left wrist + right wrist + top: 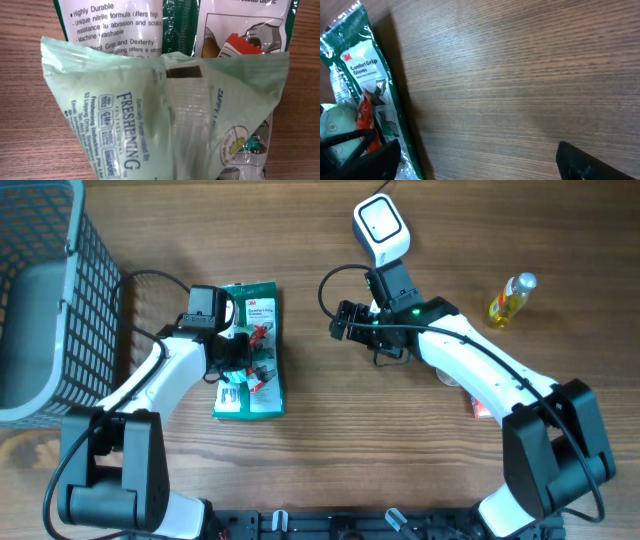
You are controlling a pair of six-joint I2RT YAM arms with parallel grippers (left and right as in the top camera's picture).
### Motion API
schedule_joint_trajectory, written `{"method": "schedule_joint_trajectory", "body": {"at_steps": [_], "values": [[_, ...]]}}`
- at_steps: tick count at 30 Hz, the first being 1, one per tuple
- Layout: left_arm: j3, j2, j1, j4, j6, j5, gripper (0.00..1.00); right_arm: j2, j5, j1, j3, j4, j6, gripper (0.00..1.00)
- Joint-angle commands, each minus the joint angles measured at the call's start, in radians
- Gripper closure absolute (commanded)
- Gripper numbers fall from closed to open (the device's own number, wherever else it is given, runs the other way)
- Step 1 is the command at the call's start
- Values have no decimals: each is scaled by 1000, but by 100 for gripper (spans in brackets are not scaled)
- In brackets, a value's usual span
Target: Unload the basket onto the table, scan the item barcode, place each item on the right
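- Pale green packet (125,125): pinched in left end effector (230,372), over gloves pack (258,310).
- Right end effector (342,320): wide, empty.
- Scanner (380,225): far on counter (330,470); scan not yet made.

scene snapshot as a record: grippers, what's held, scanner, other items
left gripper: shut on green pouch, over the gloves pack
right gripper: open, holding nothing, pointing toward the gloves pack
scanner: white head, lying on the table beyond the right gripper, not gripped
mesh basket: far left of the table
yellow bottle: right side, lying apart from both arms
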Motion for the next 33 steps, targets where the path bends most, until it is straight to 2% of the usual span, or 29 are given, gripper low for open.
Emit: {"method": "schedule_joint_trajectory", "body": {"at_steps": [1,5,8,9,10,11,18,27,33], "values": [[-5,-4,-14,7,-3,-18,96,15,-10,2,-1,-35,5,0],[-5,40,-18,6,21,-10,95,15,-9,2,-1,-50,5,0],[-5,51,-17,6,21,-11,75,15,-9,2,-1,-49,3,0],[-5,51,-18,6,21,-10,55,15,-9,2,-1,-49,4,0],[-5,51,-18,6,21,-10,14,15,-10,2,-1,-49,5,0],[-4,51,-17,6,21,-10,0,15,-10,2,-1,-48,6,0],[40,-36,-16,-31,21,12,0,15,-10,2,-1,-16,6,0],[97,-269,-10,-20,13,12,0,15,-46,2,-1,-41,6,0],[97,-323,87,7,-69,16,0,15,-47,2,-1,-56,3,0]]}}
